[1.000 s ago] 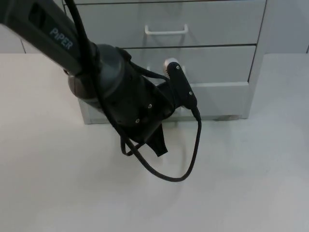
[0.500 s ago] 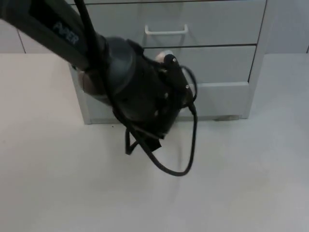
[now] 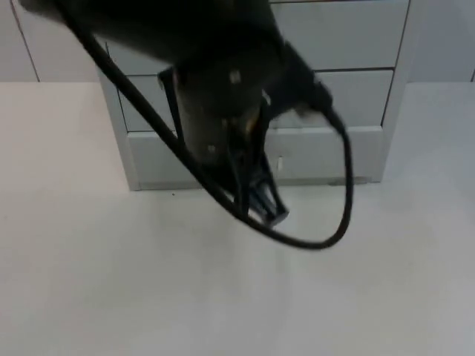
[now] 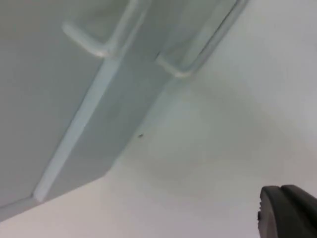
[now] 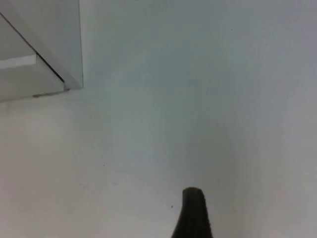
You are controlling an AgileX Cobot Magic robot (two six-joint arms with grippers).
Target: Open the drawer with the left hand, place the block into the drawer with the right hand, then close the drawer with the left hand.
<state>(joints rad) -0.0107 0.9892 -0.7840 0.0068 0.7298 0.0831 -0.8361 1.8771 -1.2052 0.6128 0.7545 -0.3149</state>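
A grey drawer cabinet (image 3: 358,44) stands at the back of the table, and all the drawer fronts I can see sit flush. My left arm reaches across its front, blurred by motion. The left gripper (image 3: 261,202) hangs just before the lowest drawer front (image 3: 334,152), near a small white handle (image 3: 280,163). The left wrist view looks along the drawer fronts (image 4: 59,99) past two white handles (image 4: 91,42) (image 4: 173,68), with one black fingertip (image 4: 290,210) over the table. In the right wrist view a black fingertip (image 5: 193,213) hovers above bare table beside the cabinet's corner (image 5: 54,59).
White table top (image 3: 237,297) spreads out in front of the cabinet. The grey partition wall (image 3: 445,37) rises behind it to the right.
My left arm has swung up and to the right, closer to the cabinet front. Its gripper has shifted right and slightly toward the lowest drawer.
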